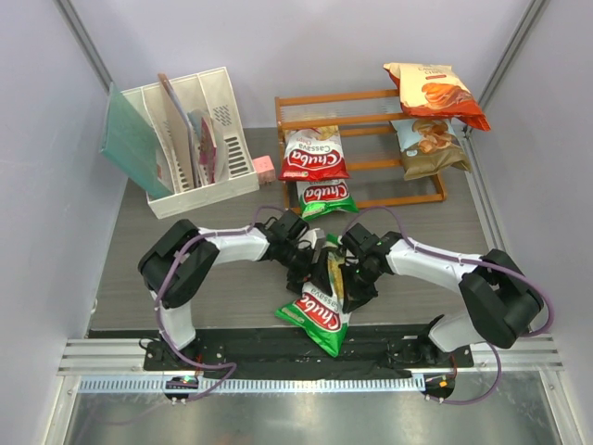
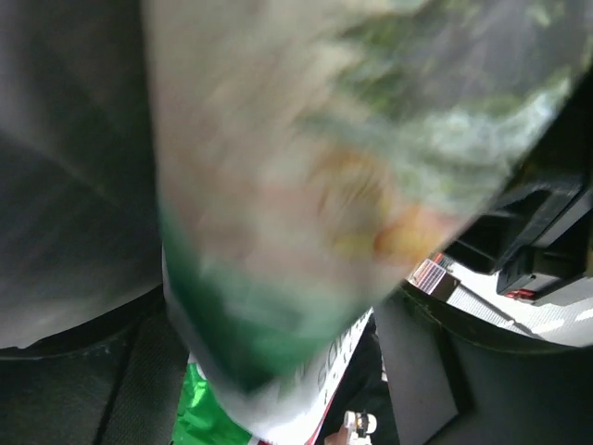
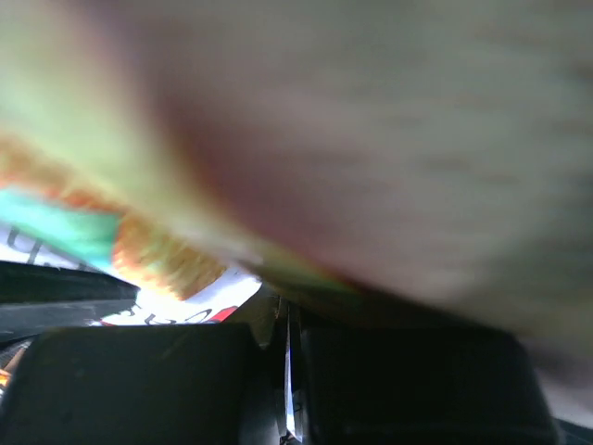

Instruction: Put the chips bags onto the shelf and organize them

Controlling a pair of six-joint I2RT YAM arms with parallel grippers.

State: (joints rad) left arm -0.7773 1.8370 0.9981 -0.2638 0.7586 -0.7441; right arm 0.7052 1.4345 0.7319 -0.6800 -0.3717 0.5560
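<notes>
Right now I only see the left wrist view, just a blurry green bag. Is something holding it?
Observer: Yes, the right claw is shut on the green bag, pinching its edge.
Operator: Are any bags up on a shelf?
Observer: Yes, four rest on the shelf.
Operator: Which ones?
Observer: On the left, the red bag and the second green bag. On the right, the orange bag and the brown bag.

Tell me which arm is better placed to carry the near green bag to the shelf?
Probably the right. The right gripper is shut on the near green bag, while the left gripper is open beside it, and the shelf stands nearer its side.
</notes>
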